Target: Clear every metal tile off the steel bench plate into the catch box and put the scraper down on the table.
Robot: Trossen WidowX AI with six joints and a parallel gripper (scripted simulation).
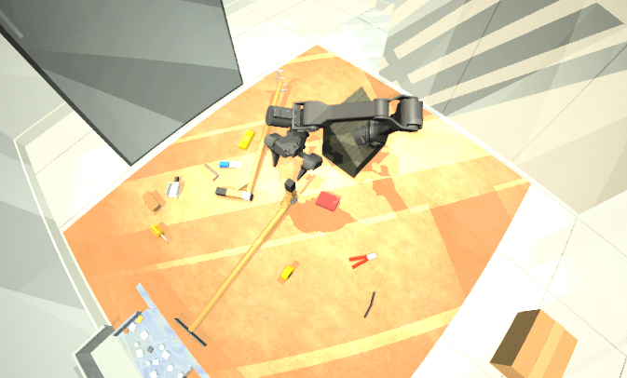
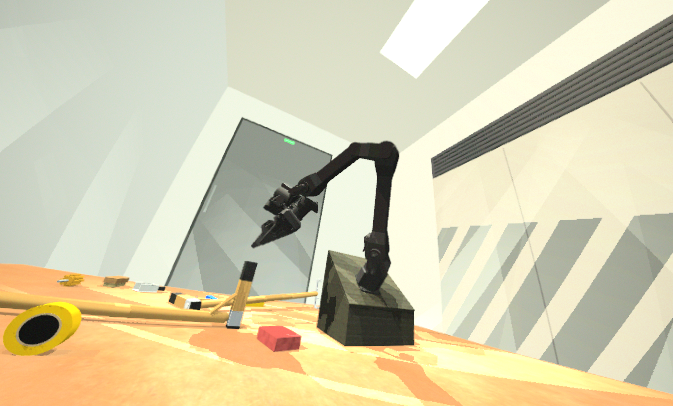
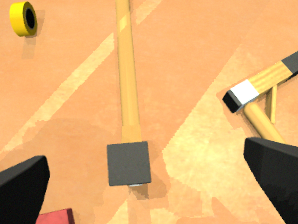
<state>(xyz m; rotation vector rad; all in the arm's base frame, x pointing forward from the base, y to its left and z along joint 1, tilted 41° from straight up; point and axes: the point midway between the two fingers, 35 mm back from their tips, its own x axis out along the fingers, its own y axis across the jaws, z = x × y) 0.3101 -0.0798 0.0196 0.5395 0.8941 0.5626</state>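
Observation:
My gripper (image 1: 287, 171) (image 2: 253, 246) (image 3: 149, 156) is open and empty, above the long scraper's grip end. The scraper's upright handle (image 1: 290, 185) (image 2: 248, 271) (image 3: 129, 163) has a black top, centred low between the fingers in the wrist view. Its wooden shaft (image 1: 240, 264) (image 2: 167, 312) (image 3: 127, 65) lies along the table to a dark blade (image 1: 190, 331) beside the steel plate (image 1: 158, 324). Several pale tiles (image 1: 143, 335) and a dark tile (image 1: 150, 349) lie on the plate. The grey catch box (image 1: 90, 339) adjoins its far side; both are cut off by the frame.
A second long tool (image 1: 264, 136) (image 2: 185, 301) (image 3: 267, 80) with a lying handle (image 1: 233, 193) is nearby. A red block (image 1: 328, 200) (image 2: 279, 338) (image 3: 57, 217) sits near the upright handle. A yellow tape roll (image 1: 286, 272) (image 2: 41, 328) (image 3: 23, 19) and red-handled pliers (image 1: 362, 257) lie farther off.

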